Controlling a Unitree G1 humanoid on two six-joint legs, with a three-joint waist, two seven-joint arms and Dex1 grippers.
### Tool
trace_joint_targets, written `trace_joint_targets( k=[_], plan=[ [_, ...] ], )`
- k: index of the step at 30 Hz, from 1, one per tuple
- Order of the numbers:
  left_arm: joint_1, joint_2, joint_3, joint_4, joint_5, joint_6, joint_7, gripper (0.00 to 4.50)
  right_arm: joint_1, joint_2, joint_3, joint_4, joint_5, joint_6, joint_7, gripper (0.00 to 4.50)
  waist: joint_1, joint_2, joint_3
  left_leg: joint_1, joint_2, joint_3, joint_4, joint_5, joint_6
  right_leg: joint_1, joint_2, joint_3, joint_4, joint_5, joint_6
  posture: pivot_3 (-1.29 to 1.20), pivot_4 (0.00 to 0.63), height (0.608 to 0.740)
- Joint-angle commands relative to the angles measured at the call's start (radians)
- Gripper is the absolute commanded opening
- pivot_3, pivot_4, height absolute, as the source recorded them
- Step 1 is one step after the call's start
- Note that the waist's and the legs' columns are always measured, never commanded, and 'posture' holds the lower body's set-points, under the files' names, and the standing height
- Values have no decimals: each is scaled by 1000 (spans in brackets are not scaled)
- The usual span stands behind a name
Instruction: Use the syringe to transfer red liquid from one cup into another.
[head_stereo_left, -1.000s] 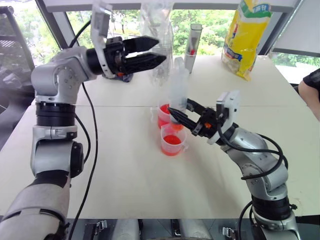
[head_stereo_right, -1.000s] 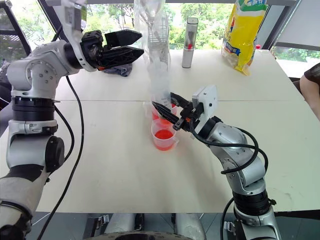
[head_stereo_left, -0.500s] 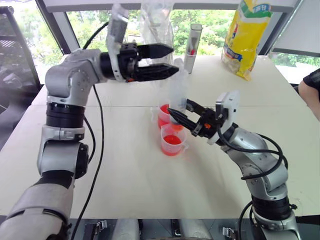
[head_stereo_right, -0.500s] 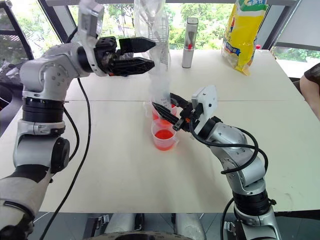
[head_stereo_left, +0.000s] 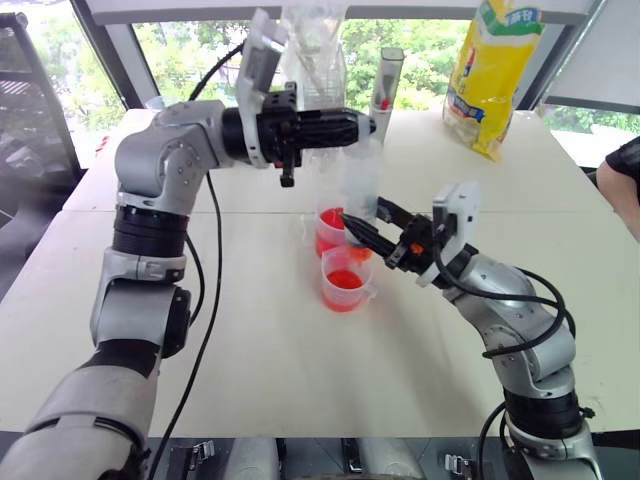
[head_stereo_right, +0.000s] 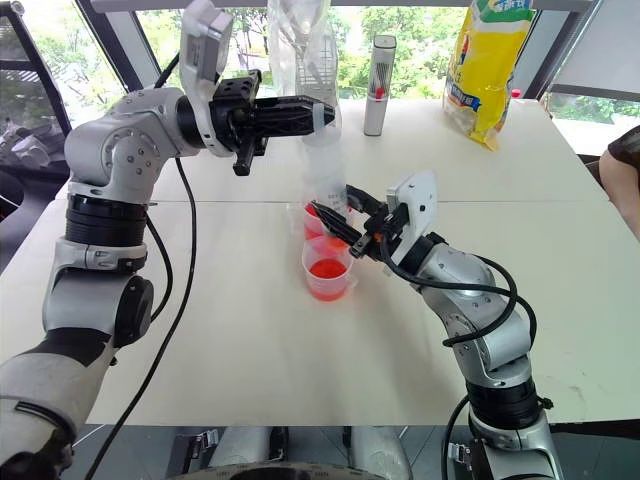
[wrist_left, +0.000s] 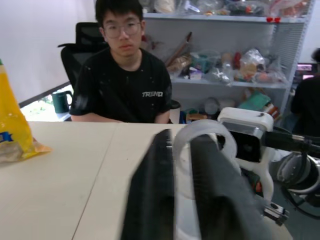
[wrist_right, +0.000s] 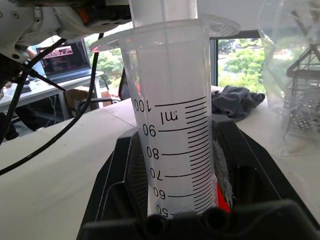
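Head view shows your right claw clamped on the large clear plastic syringe above two red-filled clear cups, left claw closed on its plunger ring; pulling off-axis could tip it.

The two head views looked forward and down over the white table from slightly offset positions, sharing the cups and both arms. The left wrist view faced level across the table toward a seated person. The right wrist view sat very close to the syringe, which the head views also showed.
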Motion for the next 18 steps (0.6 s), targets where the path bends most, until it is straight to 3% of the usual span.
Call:
trace_joint_targets(
  k=[1,18],
  plan=[
    [-15,8,3,-45,-19,20,-9,57,-14,-2,4,-43,14,-22,15,1411,0,0,0,0,0,0,0,0,0,0,0,0,0,0,0,0,150,740],
    [29,-12,-38,-101,-17,53,-26,57,-64,15,-15,-66,81,42,-9,1411,1,0,0,0,0,0,0,0,0,0,0,0,0,0,0,0,150,740]
  ],
)
